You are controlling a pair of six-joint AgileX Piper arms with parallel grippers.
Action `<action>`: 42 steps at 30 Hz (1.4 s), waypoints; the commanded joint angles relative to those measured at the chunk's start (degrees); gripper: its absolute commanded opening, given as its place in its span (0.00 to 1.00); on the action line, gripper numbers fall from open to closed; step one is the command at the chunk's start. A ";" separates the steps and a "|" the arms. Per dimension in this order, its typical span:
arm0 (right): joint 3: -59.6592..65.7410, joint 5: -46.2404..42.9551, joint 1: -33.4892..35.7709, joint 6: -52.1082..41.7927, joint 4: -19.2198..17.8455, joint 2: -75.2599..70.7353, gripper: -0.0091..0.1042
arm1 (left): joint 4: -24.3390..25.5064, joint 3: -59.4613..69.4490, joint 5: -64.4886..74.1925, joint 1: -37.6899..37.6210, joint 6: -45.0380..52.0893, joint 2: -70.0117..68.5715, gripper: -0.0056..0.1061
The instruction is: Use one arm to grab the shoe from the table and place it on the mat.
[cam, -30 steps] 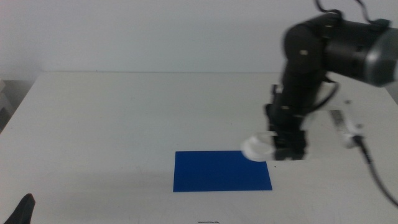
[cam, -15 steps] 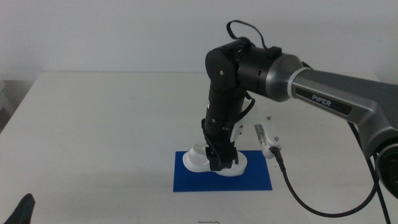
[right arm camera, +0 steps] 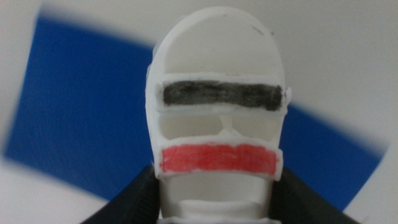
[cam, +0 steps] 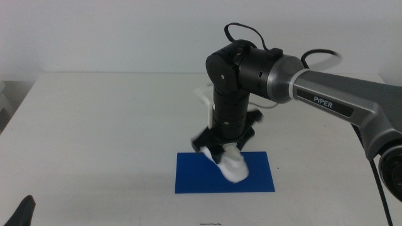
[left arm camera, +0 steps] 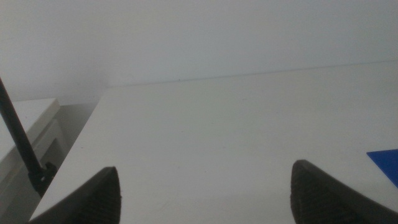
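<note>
Right gripper [cam: 221,152] held the shoe [cam: 231,163] over the mat [cam: 257,177].

Middle view: the right arm [cam: 326,94] reached in from the right and bent down over the table [cam: 107,125]; its jaws pinched the shoe above the mat's middle. The left gripper [cam: 22,212] waited at the bottom edge. Left wrist view: the left jaws stood spread apart over bare table, a mat corner [left arm camera: 385,163] beside one jaw. Right wrist view: both jaws pressed the shoe's [right arm camera: 217,106] heel sides, black strap beyond red, mat [right arm camera: 74,118] beneath.
</note>
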 commanded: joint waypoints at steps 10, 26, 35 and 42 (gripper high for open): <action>-1.80 4.52 -0.42 -74.94 2.94 -3.79 0.07 | -0.49 -0.19 -4.73 -0.22 -0.84 -1.06 0.89; -1.80 4.69 -0.54 -74.85 7.51 -3.79 0.07 | -0.49 -0.19 -4.73 -0.22 -0.84 -1.06 0.89; -1.80 2.86 -1.20 -74.91 6.48 -2.98 0.07 | -0.49 -0.19 -4.73 -0.22 -0.84 -1.06 0.89; -1.80 1.50 -1.20 -74.75 5.81 -0.92 0.07 | -0.49 -0.19 -4.73 -0.22 -0.84 -1.06 0.89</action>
